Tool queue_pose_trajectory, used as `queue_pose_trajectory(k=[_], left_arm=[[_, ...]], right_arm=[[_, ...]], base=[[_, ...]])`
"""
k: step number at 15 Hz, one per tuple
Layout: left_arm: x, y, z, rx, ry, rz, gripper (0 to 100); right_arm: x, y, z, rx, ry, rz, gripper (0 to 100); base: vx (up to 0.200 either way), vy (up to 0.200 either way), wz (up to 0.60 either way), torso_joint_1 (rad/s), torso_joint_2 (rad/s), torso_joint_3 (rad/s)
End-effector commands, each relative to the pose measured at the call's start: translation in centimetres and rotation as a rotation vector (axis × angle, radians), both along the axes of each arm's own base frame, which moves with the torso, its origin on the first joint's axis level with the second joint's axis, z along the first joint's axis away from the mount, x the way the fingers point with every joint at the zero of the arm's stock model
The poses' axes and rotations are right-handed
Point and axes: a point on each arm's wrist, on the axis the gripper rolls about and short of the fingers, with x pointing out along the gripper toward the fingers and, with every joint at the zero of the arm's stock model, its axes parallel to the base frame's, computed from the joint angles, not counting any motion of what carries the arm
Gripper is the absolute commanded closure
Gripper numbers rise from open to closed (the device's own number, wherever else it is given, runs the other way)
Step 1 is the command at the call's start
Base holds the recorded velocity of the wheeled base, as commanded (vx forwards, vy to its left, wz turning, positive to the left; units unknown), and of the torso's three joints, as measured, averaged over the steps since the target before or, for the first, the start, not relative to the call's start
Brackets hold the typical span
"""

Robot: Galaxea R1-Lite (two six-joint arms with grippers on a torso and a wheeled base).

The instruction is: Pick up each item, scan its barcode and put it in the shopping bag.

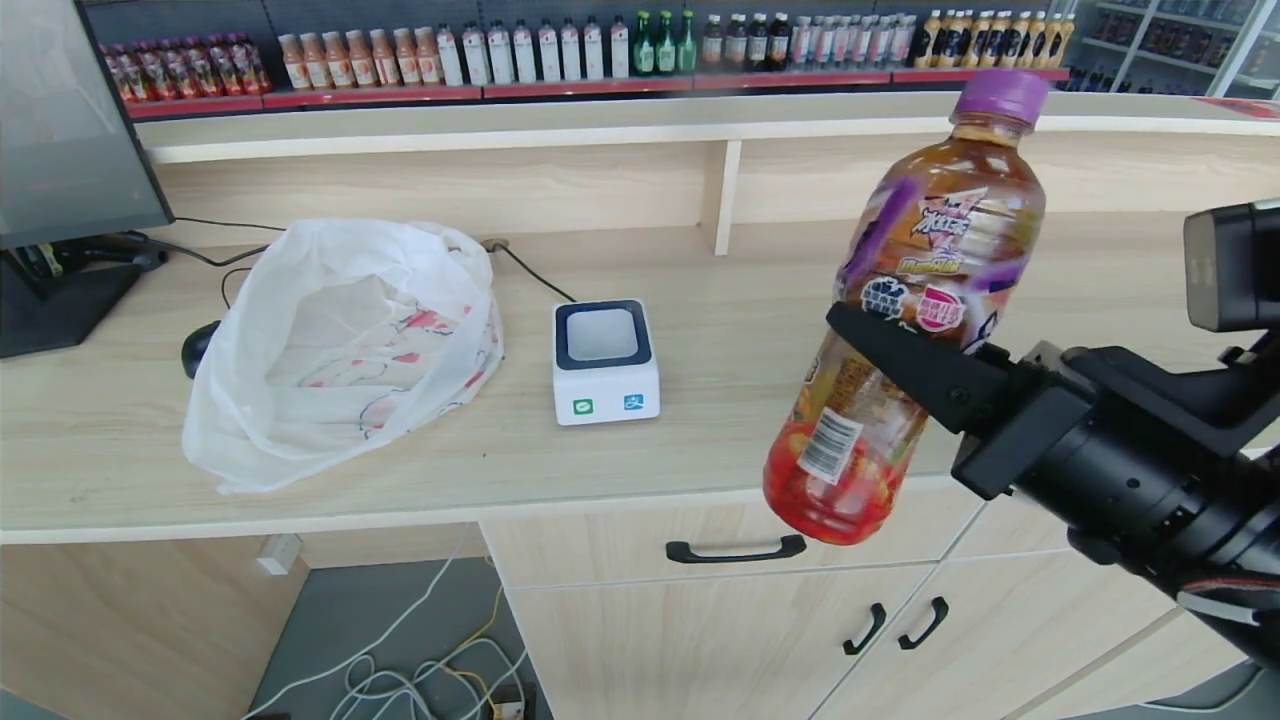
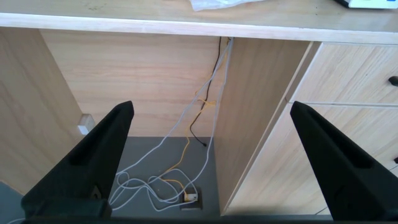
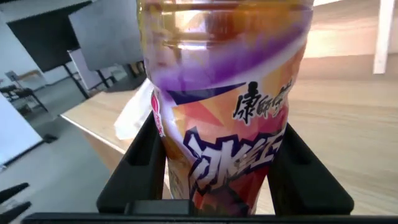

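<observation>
A tea bottle [image 1: 905,310] with a purple cap and a purple and orange label hangs in the air over the right of the counter, tilted, barcode facing front. My right gripper [image 1: 900,370] is shut on the bottle's middle; up close the bottle [image 3: 227,106] sits between both fingers [image 3: 140,162]. A white barcode scanner [image 1: 604,362] stands mid-counter, left of the bottle. The white shopping bag [image 1: 345,345] lies open on the counter's left. My left gripper [image 2: 211,155] is open, low in front of the cabinet below the counter, holding nothing.
A monitor [image 1: 70,130] on its stand sits at the far left, with a dark mouse [image 1: 197,348] beside the bag. Cables [image 1: 400,660] trail on the floor under the counter. A raised wooden shelf [image 1: 640,120] runs behind the counter, drink racks beyond.
</observation>
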Motion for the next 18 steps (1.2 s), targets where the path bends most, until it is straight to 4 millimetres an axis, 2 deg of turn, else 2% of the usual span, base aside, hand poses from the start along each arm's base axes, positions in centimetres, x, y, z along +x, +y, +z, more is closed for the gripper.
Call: queue_pose_trajectory(k=[1,3,5,9,10,17,18], left_arm=[[0.0,0.0,0.0,0.002,0.000,0.000,0],[0.0,0.0,0.0,0.000,0.000,0.000,0],[0.0,0.0,0.0,0.002,0.000,0.000,0],[0.0,0.0,0.0,0.003,0.000,0.000,0],[0.0,0.0,0.0,0.003,0.000,0.000,0],[0.0,0.0,0.0,0.000,0.000,0.000,0],[0.0,0.0,0.0,0.002,0.000,0.000,0]], right_arm=[[0.8,-0.7,-0.3,-0.075,-0.038,-0.101,100],[1.0,-1.2,-0.2,-0.147,-0.049,-0.257,100],[1.0,-1.2,0.3,-0.162,-0.070,-0.328,100],[1.8,-1.3,2.3,-0.169,-0.140,-0.492,100],[2.4,-2.1,2.5,-0.173,-0.152,-0.542,100],[2.3,-2.4,2.3,-0.161,-0.170,-0.548,100],[2.4,-2.4,2.3,-0.162,-0.172,-0.543,100]], base=[[0.000,0.000,0.00,0.000,0.00,0.000],[0.000,0.000,0.00,0.000,0.00,0.000],[0.000,0.000,0.00,0.000,0.00,0.000],[0.000,0.000,0.00,0.000,0.00,0.000],[0.000,0.000,0.00,0.000,0.00,0.000],[0.000,0.000,0.00,0.000,0.00,0.000],[0.000,0.200,0.00,0.012,0.00,0.002]])
